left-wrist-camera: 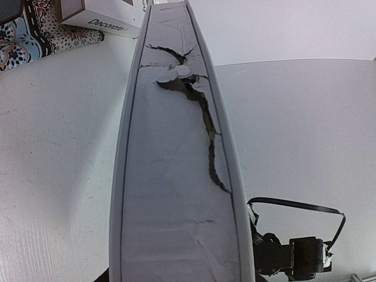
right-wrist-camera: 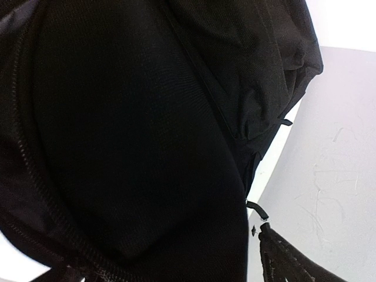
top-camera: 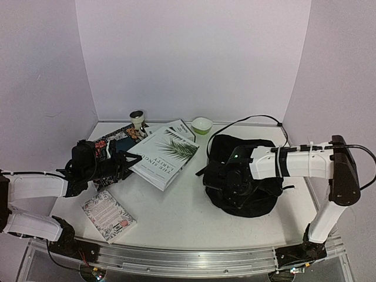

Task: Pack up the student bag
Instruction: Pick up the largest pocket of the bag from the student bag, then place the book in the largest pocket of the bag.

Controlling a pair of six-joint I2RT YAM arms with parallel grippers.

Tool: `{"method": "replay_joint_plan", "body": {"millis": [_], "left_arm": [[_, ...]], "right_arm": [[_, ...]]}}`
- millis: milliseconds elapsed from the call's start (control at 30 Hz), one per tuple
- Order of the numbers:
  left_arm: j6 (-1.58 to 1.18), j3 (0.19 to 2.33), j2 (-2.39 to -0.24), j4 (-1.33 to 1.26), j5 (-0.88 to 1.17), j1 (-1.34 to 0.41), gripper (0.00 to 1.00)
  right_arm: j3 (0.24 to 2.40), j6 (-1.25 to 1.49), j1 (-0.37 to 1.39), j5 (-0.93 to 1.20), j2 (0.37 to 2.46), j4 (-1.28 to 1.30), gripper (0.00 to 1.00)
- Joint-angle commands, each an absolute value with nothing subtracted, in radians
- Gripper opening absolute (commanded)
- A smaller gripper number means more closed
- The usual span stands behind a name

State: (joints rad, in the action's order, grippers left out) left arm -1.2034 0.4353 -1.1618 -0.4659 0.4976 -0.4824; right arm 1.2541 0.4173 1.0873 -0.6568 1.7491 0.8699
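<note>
Looks like the book-into-bag step, barely started. Got the left gripper [top-camera: 124, 163] pinched onto the edge of the big white book [top-camera: 167, 154] at about 10 o'clock on the table [top-camera: 188, 211], going by the top view. Can't see the fingers in the wrist view, just cracked spine [left-wrist-camera: 176, 176] filling the middle. Got the student bag [top-camera: 258, 202] slumped at 3 o'clock with the right gripper [top-camera: 232, 176] buried in its mouth. No telling apart or together there, mostly black lining and a zip [right-wrist-camera: 35, 194] in sight. Best bet: hold that opening wide, lift the book clear of the second book [top-camera: 183, 127] underneath, carry it toward 3 o'clock, feed it in spine first. Nothing visible inside the bag. Also spotted a green bowl [top-camera: 202, 124] at 12 o'clock, seemingly empty, and a small cup [top-camera: 137, 117] at 11, contents too small to make out.
</note>
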Motion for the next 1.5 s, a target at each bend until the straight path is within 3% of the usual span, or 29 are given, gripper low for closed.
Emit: {"method": "replay_joint_plan", "body": {"millis": [0, 367, 467, 567, 700, 867, 1067, 1333, 1400, 1467], "left_arm": [[-1.182, 0.492, -1.128, -0.51, 0.527, -0.476, 0.25], [-1.152, 0.518, -1.135, -0.481, 0.576, -0.468, 0.24], [-1.14, 0.529, -1.127, -0.466, 0.589, -0.461, 0.24], [-1.129, 0.539, -1.112, -0.443, 0.605, -0.455, 0.23], [-1.115, 0.545, -1.085, -0.408, 0.617, -0.451, 0.23], [-1.117, 0.54, -1.071, -0.396, 0.631, -0.451, 0.23], [-1.115, 0.541, -1.067, -0.392, 0.643, -0.451, 0.23], [-1.107, 0.564, -1.094, -0.391, 0.657, -0.451, 0.23], [-1.108, 0.563, -1.092, -0.389, 0.658, -0.451, 0.23], [-1.109, 0.56, -1.085, -0.389, 0.663, -0.451, 0.23]], "right_arm": [[1.266, 0.446, 1.062, -0.7, 1.798, 0.958, 0.8], [1.493, 0.351, 1.051, -0.666, 1.797, 0.905, 0.4], [1.562, 0.34, 1.024, -0.656, 1.81, 0.896, 0.24], [1.626, 0.329, 0.996, -0.648, 1.819, 0.878, 0.01], [1.688, 0.287, 0.986, -0.63, 1.836, 0.87, 0.0], [1.543, 0.288, 0.986, -0.59, 1.817, 0.836, 0.0], [1.341, 0.31, 0.986, -0.559, 1.738, 0.762, 0.26], [1.214, 0.333, 0.986, -0.554, 1.731, 0.714, 0.42], [1.197, 0.343, 0.987, -0.557, 1.731, 0.71, 0.42], [1.187, 0.347, 0.986, -0.559, 1.721, 0.71, 0.31]]}}
